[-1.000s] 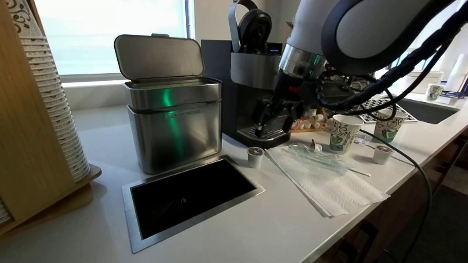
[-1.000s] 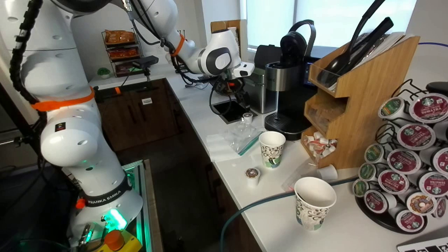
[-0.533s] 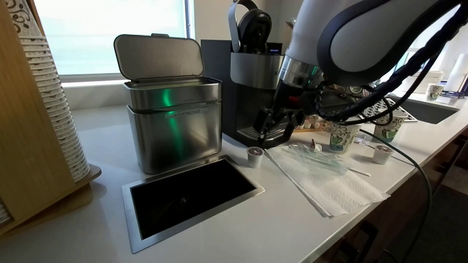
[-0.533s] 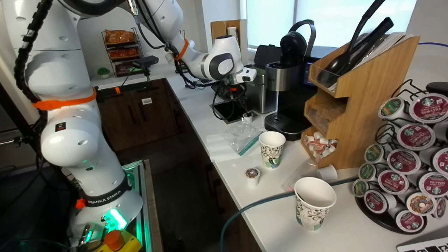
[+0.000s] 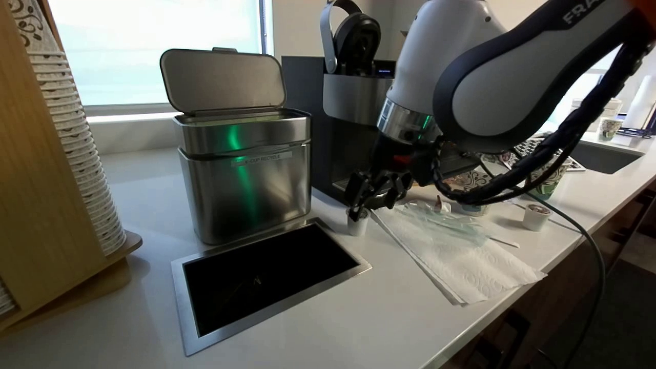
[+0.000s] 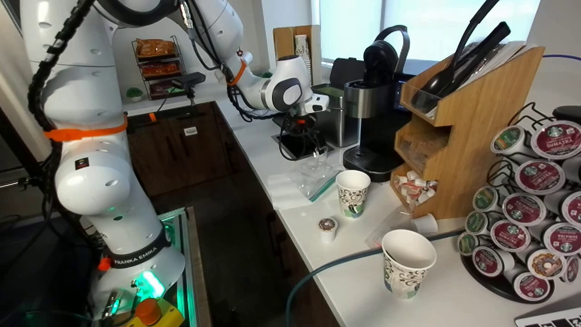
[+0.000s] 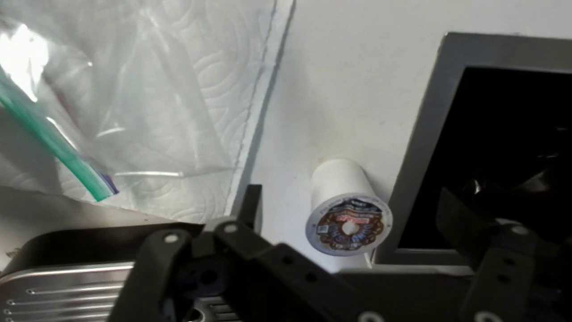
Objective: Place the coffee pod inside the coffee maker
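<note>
We're seeing hand (image 7: 350, 197) spread wide over counter (image 5: 359, 312), coffee pod (image 7: 348, 223) standing upright btwn fingertips (image 7: 251, 205) in wrist view, w/ gaps showing either side. In an exterior view we're noting coffee maker (image 5: 359, 97) standing just behind hand, lid (image 5: 357, 43) up; paper towel (image 5: 482, 277) lying beside hand.

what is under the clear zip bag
A white paper towel lies under much of the clear zip bag, as both exterior views and the wrist view show. The counter beneath the towel is covered; whether anything else lies there cannot be seen.
</note>
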`<action>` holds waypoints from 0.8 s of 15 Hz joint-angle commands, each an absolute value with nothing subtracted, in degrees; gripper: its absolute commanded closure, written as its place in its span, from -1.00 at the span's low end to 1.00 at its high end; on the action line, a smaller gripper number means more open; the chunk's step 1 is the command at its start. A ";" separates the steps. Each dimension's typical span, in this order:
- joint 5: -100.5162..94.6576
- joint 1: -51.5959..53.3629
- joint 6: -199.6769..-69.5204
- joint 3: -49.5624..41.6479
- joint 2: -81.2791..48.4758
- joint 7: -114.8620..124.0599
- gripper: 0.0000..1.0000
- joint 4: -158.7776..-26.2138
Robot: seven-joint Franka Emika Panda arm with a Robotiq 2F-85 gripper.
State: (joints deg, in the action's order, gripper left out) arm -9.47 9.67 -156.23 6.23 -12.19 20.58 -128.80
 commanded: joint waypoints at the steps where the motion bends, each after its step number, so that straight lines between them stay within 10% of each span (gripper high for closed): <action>1: -13.36 12.79 -157.55 3.80 -14.18 23.07 -1.00 -126.99; 9: -18.00 16.76 -155.68 -0.31 -17.28 29.04 -1.00 -123.39; 10: -17.99 17.09 -155.64 -0.58 -17.58 29.29 -0.52 -123.16; 12: -17.97 17.61 -155.61 -1.06 -18.16 29.36 -0.31 -122.68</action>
